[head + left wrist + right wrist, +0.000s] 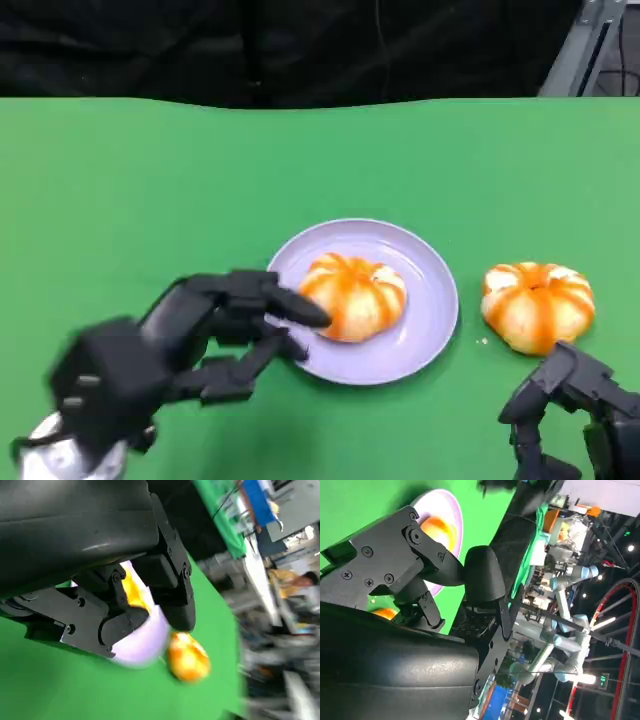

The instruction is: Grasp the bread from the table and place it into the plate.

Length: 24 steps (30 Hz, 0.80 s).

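Fingers of the right hand (570, 410) hang shut and empty just short of the loose bread (537, 305) on the table; a careless reach could shove it away. Farther off, the left hand (215, 335), fingers apart and holding nothing, moves above the plate (432, 310) rim beside the plated bread (353, 295), and could drag both if it dipped.
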Available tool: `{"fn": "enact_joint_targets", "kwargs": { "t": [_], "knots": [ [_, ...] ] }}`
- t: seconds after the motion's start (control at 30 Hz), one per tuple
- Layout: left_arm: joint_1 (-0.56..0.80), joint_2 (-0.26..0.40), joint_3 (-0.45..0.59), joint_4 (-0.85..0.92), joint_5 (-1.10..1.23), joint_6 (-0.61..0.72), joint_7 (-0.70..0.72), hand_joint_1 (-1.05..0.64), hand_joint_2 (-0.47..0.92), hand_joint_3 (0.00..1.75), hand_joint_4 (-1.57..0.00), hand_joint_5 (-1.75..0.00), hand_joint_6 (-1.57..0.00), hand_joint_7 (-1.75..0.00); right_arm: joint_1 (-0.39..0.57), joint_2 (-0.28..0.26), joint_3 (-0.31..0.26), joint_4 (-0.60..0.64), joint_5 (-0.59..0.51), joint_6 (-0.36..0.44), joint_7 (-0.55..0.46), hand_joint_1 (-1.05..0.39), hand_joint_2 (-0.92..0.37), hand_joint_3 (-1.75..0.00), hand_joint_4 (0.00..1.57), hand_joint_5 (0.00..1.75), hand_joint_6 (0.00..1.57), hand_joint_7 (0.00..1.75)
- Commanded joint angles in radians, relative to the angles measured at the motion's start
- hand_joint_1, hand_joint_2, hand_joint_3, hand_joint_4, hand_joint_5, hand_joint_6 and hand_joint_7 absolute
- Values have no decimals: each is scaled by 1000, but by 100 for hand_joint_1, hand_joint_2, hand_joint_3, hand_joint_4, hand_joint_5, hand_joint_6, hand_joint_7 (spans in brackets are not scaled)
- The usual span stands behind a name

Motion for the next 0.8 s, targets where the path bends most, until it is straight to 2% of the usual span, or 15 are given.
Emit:
{"fn": "enact_joint_targets", "kwargs": {
  "t": [0.03, 0.2, 0.33, 0.8],
  "knots": [
    [103, 22, 86, -130, -213, 153, -80, 14, 45, 161, -96, -172, -86, -165, -1, -11, -8, -9, 14, 9, 0, -12, -51, -122, 84, 175, 75, 152],
    [107, 18, 104, -154, -222, 196, -90, 14, 44, 163, -97, -175, -85, -169, -1, -10, -8, -9, 14, 9, 0, -12, -51, -122, 84, 175, 75, 152],
    [234, 55, 223, -190, -432, 307, -178, 10, 49, 166, -103, -175, -89, -174, -4, -14, -12, -3, 22, 2, 3, -11, -51, -122, 83, 175, 75, 151],
    [238, 39, 261, -168, -447, 358, -181, 13, 55, 167, -105, -175, -91, -175, -2, -17, -12, -4, 21, 4, 7, -13, -50, -123, 84, 175, 75, 152]
  ]
}}
